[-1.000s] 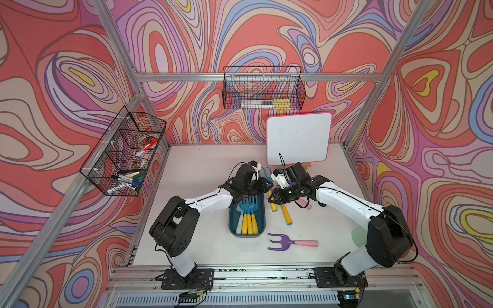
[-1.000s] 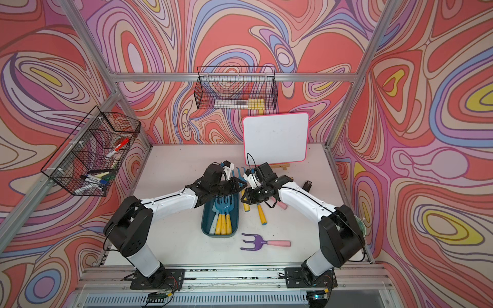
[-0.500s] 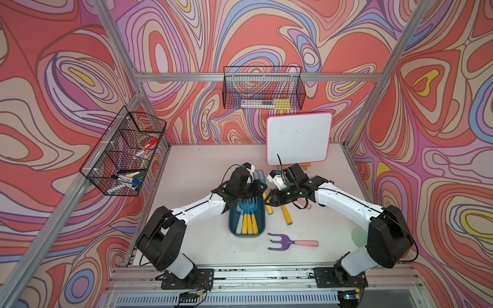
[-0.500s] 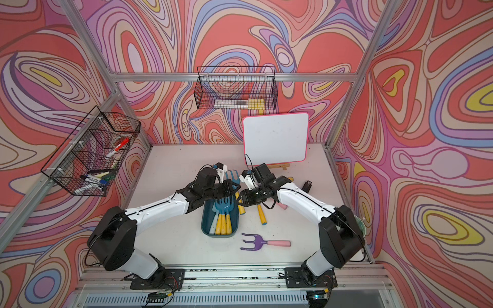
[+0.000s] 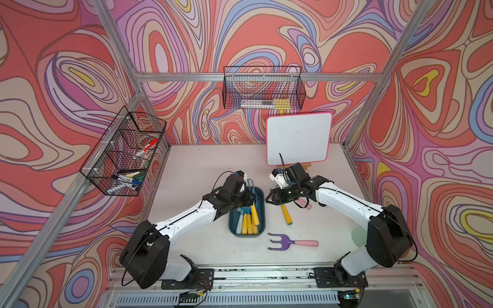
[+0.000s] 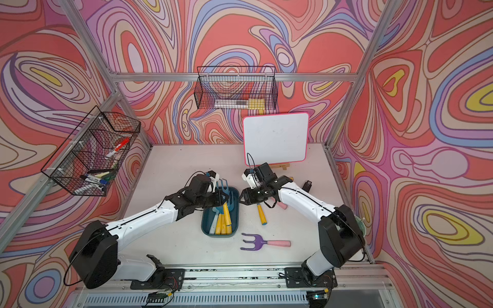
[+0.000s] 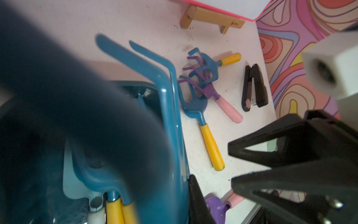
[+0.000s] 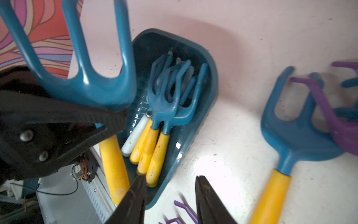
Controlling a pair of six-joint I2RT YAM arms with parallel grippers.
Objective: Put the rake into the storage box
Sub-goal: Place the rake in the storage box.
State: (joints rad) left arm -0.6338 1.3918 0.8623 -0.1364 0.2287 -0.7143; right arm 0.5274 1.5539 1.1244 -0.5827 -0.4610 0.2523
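We held the blue rake [image 8: 87, 91] tight in our left gripper [image 8: 108, 124] over the storage box [image 8: 210, 81], not in yet; our right gripper [image 8: 170, 177] stood spread and empty.

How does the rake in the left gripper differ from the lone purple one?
Held rake: blue, yellow handle; purple rake: pink handle. Held rake is tilted in the left gripper; purple rake lies flat on the table. Both have three prongs.

The storage box [image 5: 262, 216] sat on the table [image 5: 200, 170], tools [image 5: 248, 224] inside; the rake [image 5: 251, 186] hung above its far end; a whiteboard [image 5: 298, 138] stood behind.
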